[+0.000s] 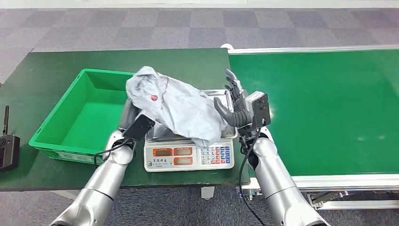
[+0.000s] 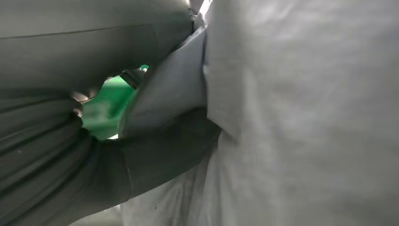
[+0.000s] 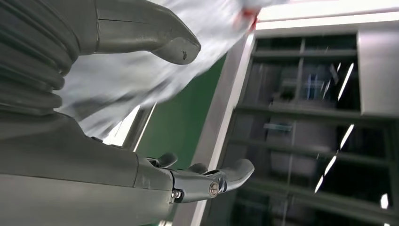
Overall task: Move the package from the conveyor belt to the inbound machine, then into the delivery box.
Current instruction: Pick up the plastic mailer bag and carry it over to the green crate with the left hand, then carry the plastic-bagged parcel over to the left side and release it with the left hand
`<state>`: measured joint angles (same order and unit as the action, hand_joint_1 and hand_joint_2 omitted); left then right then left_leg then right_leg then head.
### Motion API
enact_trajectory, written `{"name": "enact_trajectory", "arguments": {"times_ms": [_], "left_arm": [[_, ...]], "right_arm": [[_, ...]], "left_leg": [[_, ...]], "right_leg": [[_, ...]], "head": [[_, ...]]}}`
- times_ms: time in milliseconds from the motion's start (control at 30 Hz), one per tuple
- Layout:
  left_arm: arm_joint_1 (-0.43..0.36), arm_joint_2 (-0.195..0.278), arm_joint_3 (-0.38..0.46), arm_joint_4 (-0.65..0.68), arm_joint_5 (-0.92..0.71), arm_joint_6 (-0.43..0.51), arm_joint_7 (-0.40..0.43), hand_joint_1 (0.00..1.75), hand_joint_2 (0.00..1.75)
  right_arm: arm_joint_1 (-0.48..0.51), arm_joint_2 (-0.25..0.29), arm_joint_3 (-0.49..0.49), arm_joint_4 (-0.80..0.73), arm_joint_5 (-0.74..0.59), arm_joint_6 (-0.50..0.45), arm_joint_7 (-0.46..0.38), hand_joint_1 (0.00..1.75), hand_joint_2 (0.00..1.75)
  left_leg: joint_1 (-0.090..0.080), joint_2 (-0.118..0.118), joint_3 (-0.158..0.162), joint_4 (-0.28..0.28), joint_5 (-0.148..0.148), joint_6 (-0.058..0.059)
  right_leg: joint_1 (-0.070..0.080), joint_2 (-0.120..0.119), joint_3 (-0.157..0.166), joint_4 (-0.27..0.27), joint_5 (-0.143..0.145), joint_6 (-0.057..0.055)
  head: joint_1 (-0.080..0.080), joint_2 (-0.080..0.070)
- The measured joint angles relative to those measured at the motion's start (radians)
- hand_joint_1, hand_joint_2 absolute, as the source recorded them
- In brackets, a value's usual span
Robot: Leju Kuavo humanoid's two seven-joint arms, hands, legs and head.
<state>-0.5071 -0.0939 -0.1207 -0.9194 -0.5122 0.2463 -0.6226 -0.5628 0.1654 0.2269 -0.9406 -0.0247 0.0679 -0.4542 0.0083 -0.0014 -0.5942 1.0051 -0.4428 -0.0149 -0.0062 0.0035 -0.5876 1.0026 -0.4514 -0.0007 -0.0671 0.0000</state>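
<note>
At frame centre, the left robot hand (image 1: 131, 117) is gripping the grey package (image 1: 174, 106) above the scale (image 1: 188, 153); the right robot hand (image 1: 235, 106) is spreading wide beside it.

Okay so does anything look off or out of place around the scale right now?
The grey package is crumpled and hangs askew: one end is above the scale, the other is lifted toward the green bin, overhanging the pan. The left hand grips it; the right hand stands open beside it. Nothing looks spilled or torn.

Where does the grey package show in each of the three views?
Head view: package in the centre, over the scale.
Left wrist view: it covers the right side, against the left robot hand.
Right wrist view: blurred, upper left, past the thumb.
Shared landmark: the package's grey plastic.
</note>
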Motion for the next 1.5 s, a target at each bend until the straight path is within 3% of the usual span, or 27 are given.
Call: {"name": "enact_trajectory", "arguments": {"times_ms": [167, 333, 533, 900, 1200, 1233, 1300, 1333, 1367, 1433, 1467, 1500], "left_arm": [[-0.019, 0.018, 0.092, -0.008, -0.002, -0.013, 0.015, 1.75, 1.75], [-0.046, 0.025, 0.129, -0.03, -0.017, -0.004, 0.027, 1.75, 1.75], [-0.052, 0.043, 0.16, -0.101, -0.117, 0.125, 0.088, 1.75, 1.75], [0.086, 0.133, 0.319, -0.205, -0.214, 0.419, 0.13, 1.75, 1.75], [0.137, 0.14, 0.475, -0.19, -0.293, 0.449, 0.147, 1.75, 1.75], [0.138, 0.139, 0.493, -0.184, -0.32, 0.448, 0.149, 1.6, 1.75], [0.135, 0.135, 0.528, -0.164, -0.363, 0.426, 0.163, 0.72, 1.75], [0.13, 0.133, 0.54, -0.149, -0.37, 0.403, 0.18, 0.72, 1.75], [0.126, 0.133, 0.546, -0.131, -0.369, 0.377, 0.2, 0.44, 1.75], [0.117, 0.133, 0.543, -0.094, -0.384, 0.35, 0.25, 0.44, 1.75], [0.113, 0.133, 0.538, -0.076, -0.403, 0.349, 0.275, 0.0, 1.75], [0.108, 0.134, 0.53, -0.06, -0.42, 0.351, 0.301, 0.0, 1.75]], "right_arm": [[0.039, -0.021, -0.033, -0.037, 0.023, -0.037, 0.006, 0.0, 1.75], [0.066, -0.029, -0.05, -0.057, 0.023, -0.041, 0.012, 0.0, 1.75], [0.088, -0.04, -0.057, -0.058, 0.008, -0.045, -0.009, 0.0, 1.75], [0.174, -0.064, -0.062, -0.107, -0.016, -0.046, -0.018, 0.0, 1.75], [0.218, -0.065, -0.059, -0.144, -0.038, -0.058, -0.016, 0.0, 1.75], [0.223, -0.065, -0.059, -0.15, -0.038, -0.059, -0.014, 0.0, 1.75], [0.233, -0.065, -0.059, -0.162, -0.039, -0.064, -0.008, 0.0, 1.75], [0.237, -0.066, -0.059, -0.169, -0.041, -0.066, -0.005, 0.0, 1.75], [0.241, -0.067, -0.059, -0.176, -0.044, -0.068, -0.003, 0.0, 1.75], [0.245, -0.069, -0.059, -0.186, -0.048, -0.071, -0.001, 0.0, 1.75], [0.247, -0.07, -0.059, -0.189, -0.049, -0.071, 0.0, 0.0, 1.75], [0.248, -0.071, -0.059, -0.192, -0.05, -0.071, 0.0, 0.0, 1.75]], "left_leg": [[0.0, 0.0, 0.0, 0.0, 0.0, 0.0], [0.0, 0.0, 0.0, 0.0, 0.0, 0.0], [0.0, 0.0, 0.0, 0.0, 0.0, 0.0], [0.001, 0.001, -0.001, -0.001, 0.0, 0.0], [0.001, 0.001, -0.001, -0.001, 0.0, 0.0], [0.001, 0.001, -0.001, -0.001, 0.0, 0.0], [0.001, 0.001, -0.001, -0.001, 0.0, 0.0], [0.001, 0.001, -0.001, -0.001, 0.0, 0.0], [0.001, 0.001, -0.001, -0.001, 0.0, 0.0], [0.001, 0.001, -0.001, -0.001, 0.0, 0.0], [0.001, 0.001, -0.001, -0.001, 0.0, 0.0], [0.001, 0.001, -0.001, -0.001, 0.0, 0.0]], "right_leg": [[0.0, 0.0, 0.0, 0.0, 0.0, 0.0], [0.0, 0.0, 0.0, 0.0, 0.0, 0.0], [0.0, 0.0, 0.0, 0.0, 0.0, 0.0], [0.001, 0.001, -0.001, 0.0, -0.001, -0.001], [0.001, 0.0, 0.0, 0.0, -0.001, -0.001], [0.001, 0.0, 0.0, 0.0, -0.001, -0.001], [0.001, 0.0, -0.001, 0.0, -0.001, -0.001], [0.001, 0.0, -0.001, 0.0, -0.001, -0.001], [0.001, 0.0, -0.001, 0.0, -0.001, -0.001], [0.001, 0.0, -0.001, 0.0, -0.001, -0.001], [0.001, 0.0, -0.001, 0.0, -0.001, -0.001], [0.001, 0.0, -0.001, 0.0, -0.001, -0.001]], "head": [[0.0, 0.0], [0.0, 0.0], [0.0, 0.0], [0.0, 0.0], [0.0, 0.0], [0.0, 0.0], [0.0, 0.0], [0.0, 0.0], [0.0, 0.0], [0.0, 0.0], [0.0, 0.0], [0.0, 0.0]]}}
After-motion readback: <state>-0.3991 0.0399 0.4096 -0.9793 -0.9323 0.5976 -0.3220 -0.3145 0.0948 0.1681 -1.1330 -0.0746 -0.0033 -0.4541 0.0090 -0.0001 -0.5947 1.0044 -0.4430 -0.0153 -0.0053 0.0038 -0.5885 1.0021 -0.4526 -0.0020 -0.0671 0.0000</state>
